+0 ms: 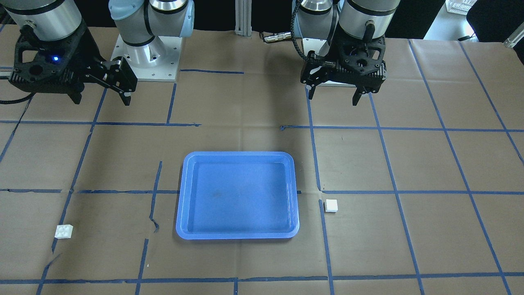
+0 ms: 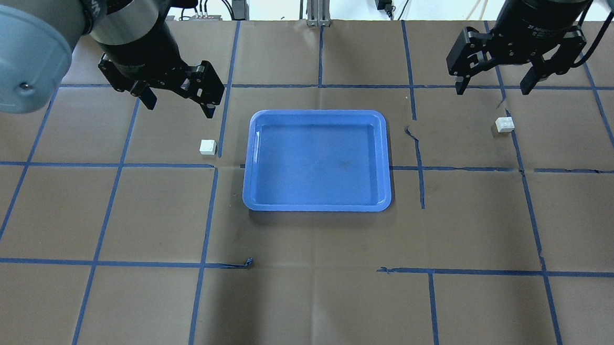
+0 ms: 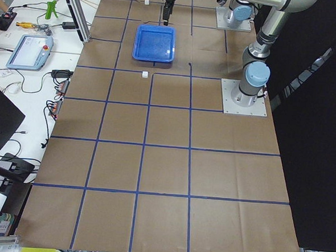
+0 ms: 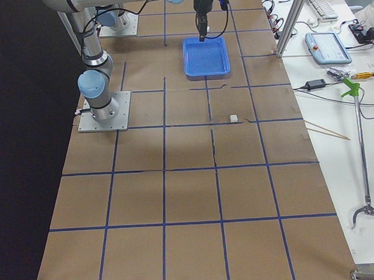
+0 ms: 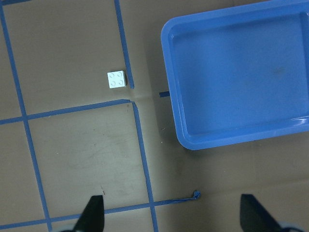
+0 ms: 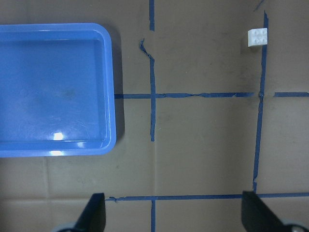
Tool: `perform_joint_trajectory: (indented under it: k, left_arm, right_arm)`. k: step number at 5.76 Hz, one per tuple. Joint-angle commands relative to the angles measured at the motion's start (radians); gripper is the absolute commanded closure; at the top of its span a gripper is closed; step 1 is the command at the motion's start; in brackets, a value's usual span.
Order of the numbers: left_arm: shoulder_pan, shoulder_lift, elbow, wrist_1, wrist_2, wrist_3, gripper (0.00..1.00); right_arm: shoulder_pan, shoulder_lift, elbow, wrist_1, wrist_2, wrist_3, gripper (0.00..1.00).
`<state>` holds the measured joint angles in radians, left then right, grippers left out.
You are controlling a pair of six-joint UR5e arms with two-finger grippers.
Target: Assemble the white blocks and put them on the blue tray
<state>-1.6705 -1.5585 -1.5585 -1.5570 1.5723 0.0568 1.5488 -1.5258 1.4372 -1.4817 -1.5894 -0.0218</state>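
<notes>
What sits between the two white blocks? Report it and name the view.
The tray lies between the left block and the right block, touching neither, in the overhead view.

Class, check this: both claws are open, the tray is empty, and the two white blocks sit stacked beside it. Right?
Not stacked: the overhead view shows the left block and right block apart, either side of the tray. The left claw and right claw are open, tray empty.

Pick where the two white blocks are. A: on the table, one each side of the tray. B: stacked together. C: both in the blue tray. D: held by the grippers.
A: overhead, one white block lies on the table left of the blue tray, the other block right of it.
</notes>
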Motion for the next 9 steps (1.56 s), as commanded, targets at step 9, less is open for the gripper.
perform_joint_trajectory:
  k: [9]
  left_arm:
    - [0.085, -0.018, -0.018, -0.004, 0.000, 0.000, 0.01]
  right_arm:
    - [-0.015, 0.041, 0.025, -0.132, -0.001, -0.677, 0.00]
